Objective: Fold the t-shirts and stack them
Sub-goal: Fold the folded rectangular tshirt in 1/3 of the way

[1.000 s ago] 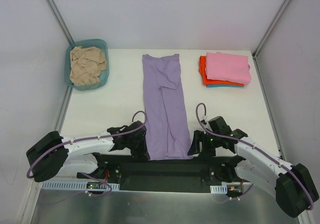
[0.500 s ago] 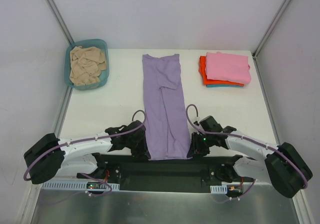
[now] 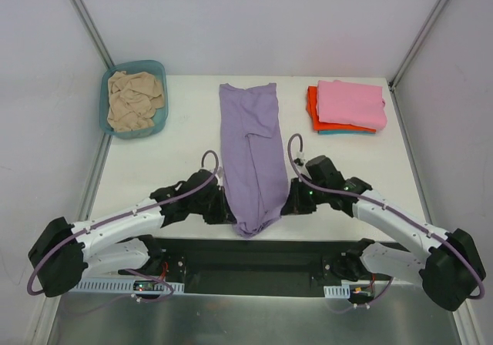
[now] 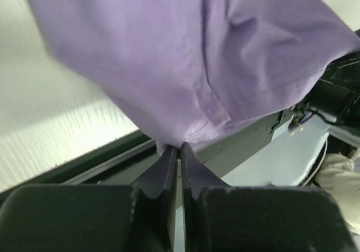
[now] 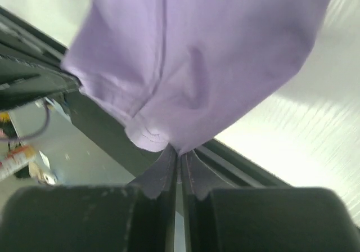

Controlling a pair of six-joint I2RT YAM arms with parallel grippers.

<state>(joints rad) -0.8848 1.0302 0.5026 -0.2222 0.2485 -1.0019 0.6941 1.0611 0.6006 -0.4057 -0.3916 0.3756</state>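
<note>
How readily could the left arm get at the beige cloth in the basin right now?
Probably not yet: the left gripper is shut on the lavender shirt, though nothing stands between it and the basin holding the beige cloth.

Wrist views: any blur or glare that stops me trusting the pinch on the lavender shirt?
Left wrist: the lavender shirt is sharp, hem stitching readable near the left gripper; table glares white. Right wrist: cloth clear at the right gripper, background beyond the table edge blurred. Top external: evenly lit, sharp.
</note>
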